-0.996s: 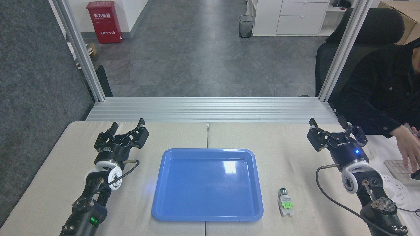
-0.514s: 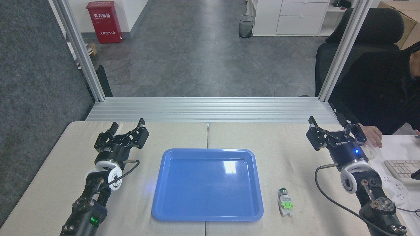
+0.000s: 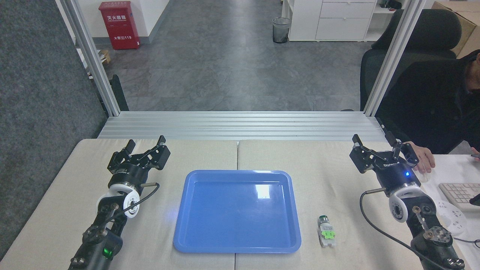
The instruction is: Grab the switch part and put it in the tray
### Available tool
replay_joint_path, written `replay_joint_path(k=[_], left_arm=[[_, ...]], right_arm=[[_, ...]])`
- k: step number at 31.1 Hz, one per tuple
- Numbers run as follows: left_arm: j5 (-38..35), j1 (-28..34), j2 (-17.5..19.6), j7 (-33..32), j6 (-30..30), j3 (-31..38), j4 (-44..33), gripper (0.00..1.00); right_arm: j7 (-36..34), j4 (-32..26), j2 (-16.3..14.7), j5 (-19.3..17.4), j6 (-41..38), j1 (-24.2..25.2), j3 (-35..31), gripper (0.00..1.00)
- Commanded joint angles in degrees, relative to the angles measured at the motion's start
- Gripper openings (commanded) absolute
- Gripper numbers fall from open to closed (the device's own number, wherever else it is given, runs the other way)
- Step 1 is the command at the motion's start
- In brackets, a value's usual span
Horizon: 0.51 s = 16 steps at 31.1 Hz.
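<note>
The switch part (image 3: pixel 326 231), a small white block with a green clip and a dark round end pointing away from me, lies on the beige table just right of the tray. The glossy blue tray (image 3: pixel 237 246) sits in the middle of the table with nothing in it. My right gripper (image 3: pixel 377 144) hangs open over the far right of the table, well beyond the switch part and to its right. At the far left, level with the tray's back edge, my left gripper (image 3: pixel 147 143) stands open and holds nothing.
A person in dark clothes sits at the right, one hand (image 3: pixel 422 155) resting on the table just behind my right gripper. A white keyboard (image 3: pixel 461 193) lies at the right edge. An aluminium rail (image 3: pixel 240 125) borders the table's far side.
My right gripper has not moved. The person's hand has moved from the keyboard to a spot close behind my right gripper. The left arm and switch part are still.
</note>
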Motion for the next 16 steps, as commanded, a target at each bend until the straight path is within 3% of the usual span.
replay_joint_path(k=[1, 16], left_arm=[[0.00, -0.03, 0.00, 0.04, -0.01, -0.07, 0.00, 1.00], [0.00, -0.03, 0.00, 0.04, -0.01, 0.02, 0.00, 1.00]], right_arm=[[0.01, 0.00, -0.08, 0.01, 0.07, 0.07, 0.05, 0.99], [0.10, -0.09, 0.28, -0.08, -0.20, 0.77, 0.66, 0.99]])
